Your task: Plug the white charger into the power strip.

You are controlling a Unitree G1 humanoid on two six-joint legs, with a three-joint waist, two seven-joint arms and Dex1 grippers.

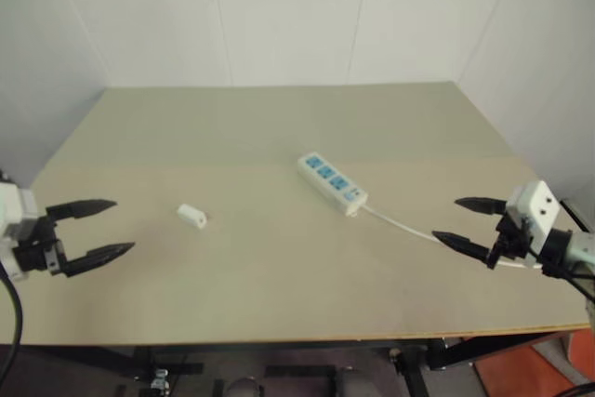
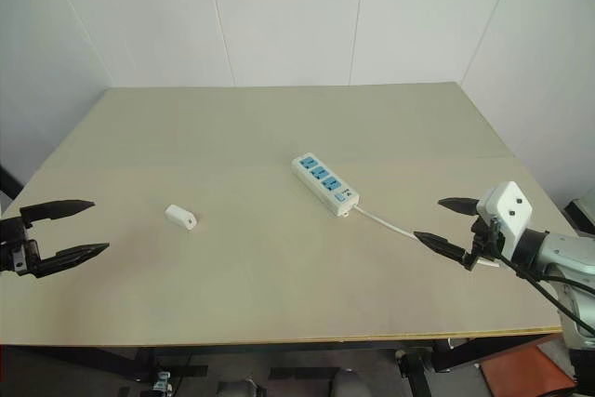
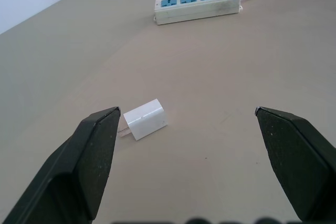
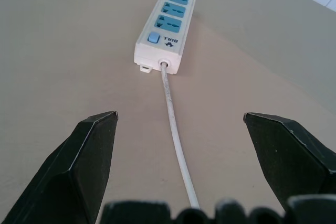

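The white charger (image 1: 192, 216) lies on its side on the table, left of centre, its prongs showing in the left wrist view (image 3: 145, 119). The power strip (image 1: 331, 182), a white bar with three blue sockets, lies near the table's middle with its white cord (image 1: 409, 227) running toward the right. My left gripper (image 1: 104, 227) hovers open at the table's left edge, a short way from the charger, holding nothing. My right gripper (image 1: 467, 221) stands open over the cord at the right, pointing at the strip's switch end (image 4: 153, 38), with nothing between its fingers.
The beige table (image 1: 279, 127) stands against white walls at the back and both sides. Its front edge (image 1: 279, 338) runs across the bottom of the head views. An orange object (image 1: 525, 371) sits on the floor at the lower right.
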